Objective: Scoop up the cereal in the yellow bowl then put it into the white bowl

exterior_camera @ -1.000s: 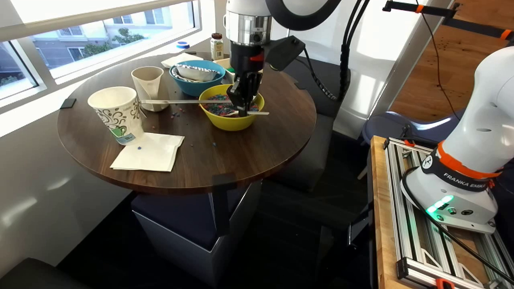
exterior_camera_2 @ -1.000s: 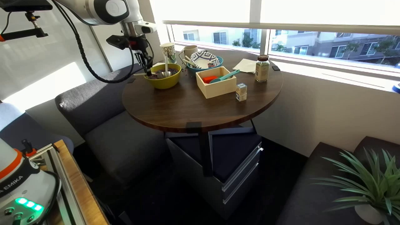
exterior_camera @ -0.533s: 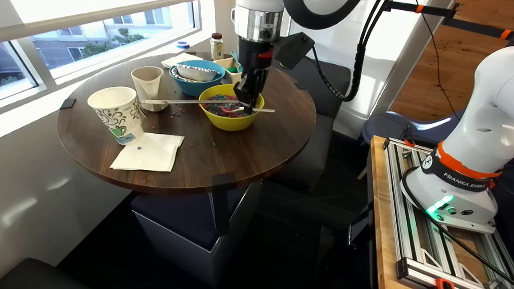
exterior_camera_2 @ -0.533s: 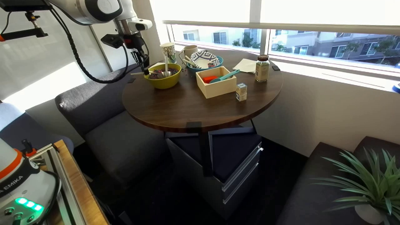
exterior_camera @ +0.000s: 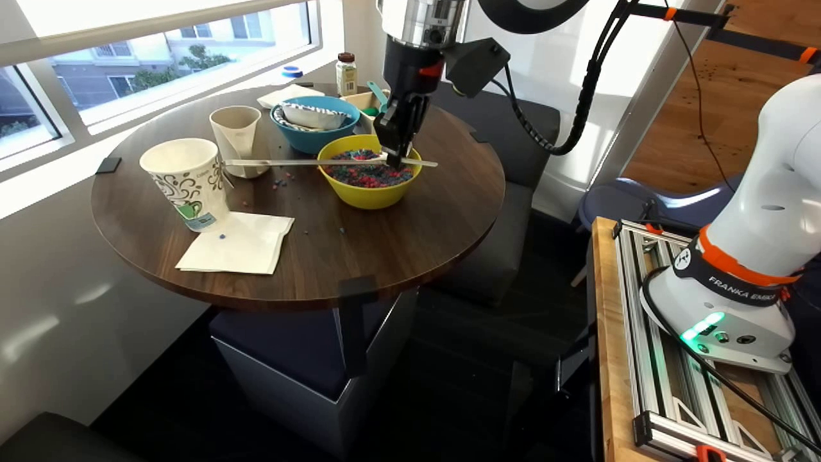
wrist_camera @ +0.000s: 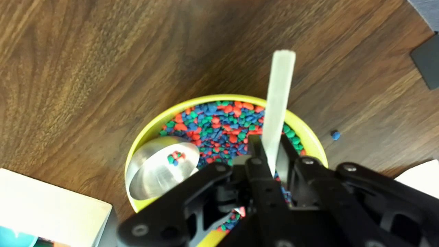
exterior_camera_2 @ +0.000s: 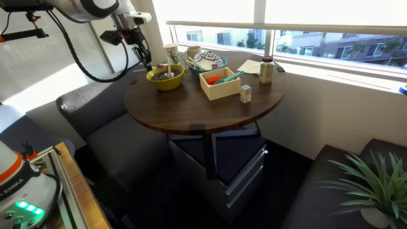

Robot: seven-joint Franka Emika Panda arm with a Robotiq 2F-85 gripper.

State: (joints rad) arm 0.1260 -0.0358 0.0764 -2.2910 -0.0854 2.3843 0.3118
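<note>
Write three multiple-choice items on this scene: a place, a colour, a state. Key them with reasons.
1. Where does the metal ladle rest?
A) wooden box B) yellow bowl C) napkin
2. What colour is the cereal?
A) white B) black C) red, blue, green
3. What state is the gripper in?
A) clamped on a pale utensil B) empty C) hidden

1 B: its cup lies within the yellow rim.
2 C: all three show in the wrist view.
3 A: its jaws pinch the utensil.

Polished metal ladle (wrist_camera: 163, 169), smooth yellow bowl (exterior_camera: 367, 197) (plastic-looking), wood-grained tabletop (wrist_camera: 103, 68), matt paper napkin (exterior_camera: 250, 249)
</note>
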